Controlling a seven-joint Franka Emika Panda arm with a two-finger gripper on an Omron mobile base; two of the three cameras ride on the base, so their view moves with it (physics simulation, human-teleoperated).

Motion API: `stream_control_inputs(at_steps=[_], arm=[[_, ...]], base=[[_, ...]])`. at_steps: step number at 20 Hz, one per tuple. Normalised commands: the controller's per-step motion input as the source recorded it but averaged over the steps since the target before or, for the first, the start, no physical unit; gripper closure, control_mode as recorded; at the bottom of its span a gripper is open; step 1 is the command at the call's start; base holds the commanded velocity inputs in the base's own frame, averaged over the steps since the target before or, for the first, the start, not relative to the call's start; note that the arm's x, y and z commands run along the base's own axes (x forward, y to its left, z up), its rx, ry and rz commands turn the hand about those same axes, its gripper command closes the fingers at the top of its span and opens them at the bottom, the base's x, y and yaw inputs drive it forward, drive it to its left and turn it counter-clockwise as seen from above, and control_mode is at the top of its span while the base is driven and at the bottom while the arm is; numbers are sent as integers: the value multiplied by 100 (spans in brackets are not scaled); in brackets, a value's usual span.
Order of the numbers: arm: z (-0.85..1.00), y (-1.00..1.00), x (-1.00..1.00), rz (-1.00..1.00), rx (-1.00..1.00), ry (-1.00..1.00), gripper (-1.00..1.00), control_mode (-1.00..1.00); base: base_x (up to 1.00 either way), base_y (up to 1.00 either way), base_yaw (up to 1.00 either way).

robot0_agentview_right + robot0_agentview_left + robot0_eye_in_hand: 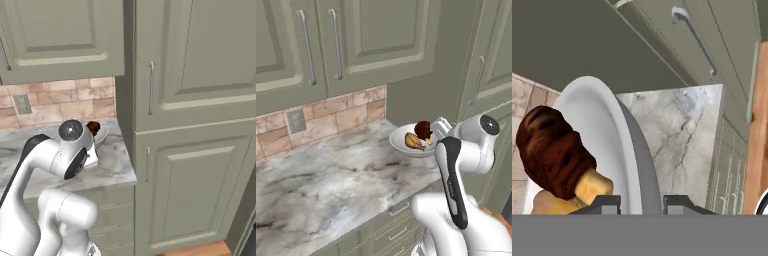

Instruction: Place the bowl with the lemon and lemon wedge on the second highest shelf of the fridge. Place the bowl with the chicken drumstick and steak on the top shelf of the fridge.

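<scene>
Bowl (403,142), shallow smooth white w/ knobbly steak (554,150), rim clamped by gripper (641,202) over marble counter (331,185).

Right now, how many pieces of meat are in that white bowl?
2. The dark steak sits toward the back of the bowl; the golden chicken drumstick lies in front. More could be hidden.

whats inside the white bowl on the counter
The white bowl holds a dark red-brown steak and a golden chicken drumstick. Its near rim is hidden behind the arm.
</scene>
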Motion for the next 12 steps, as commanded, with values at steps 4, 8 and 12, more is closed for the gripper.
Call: stream_control_inputs(at_steps=[4, 8, 12], arm=[[0, 0, 0, 0, 0, 0, 100, 100], [0, 0, 0, 0, 0, 0, 100, 100], [0, 0, 0, 0, 0, 0, 100, 100]], base=[[-41, 3, -51], [-40, 7, -45], [-2, 0, -57]])
